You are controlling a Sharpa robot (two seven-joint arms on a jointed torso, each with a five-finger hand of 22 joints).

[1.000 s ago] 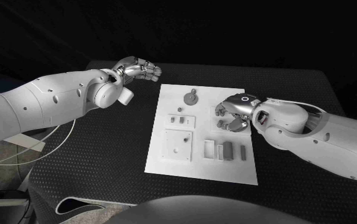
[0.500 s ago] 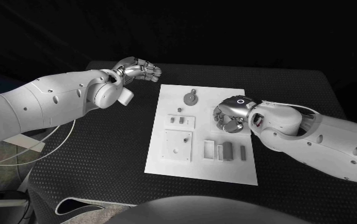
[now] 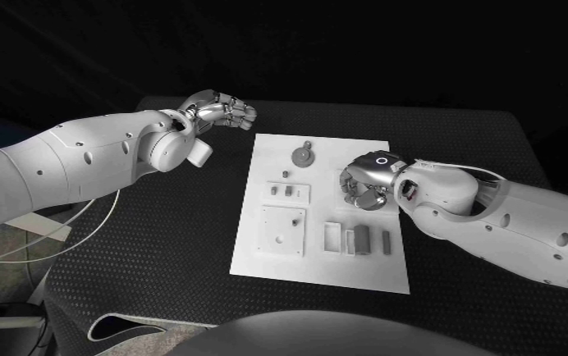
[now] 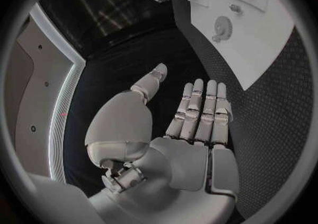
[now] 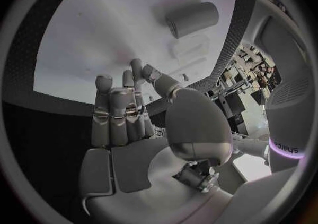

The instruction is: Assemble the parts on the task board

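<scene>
White task board [image 3: 267, 257] lies mid-table, parts [image 3: 304, 156] on it — your right robot hand [image 3: 364, 182] hovers empty over its right edge, likely to pick one; the left robot hand [image 3: 219, 111] waits empty beside it.

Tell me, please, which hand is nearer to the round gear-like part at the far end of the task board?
The right hand: it hovers over the task board, just beside the gear-like part. The left hand is off the board, over the black table.
</scene>
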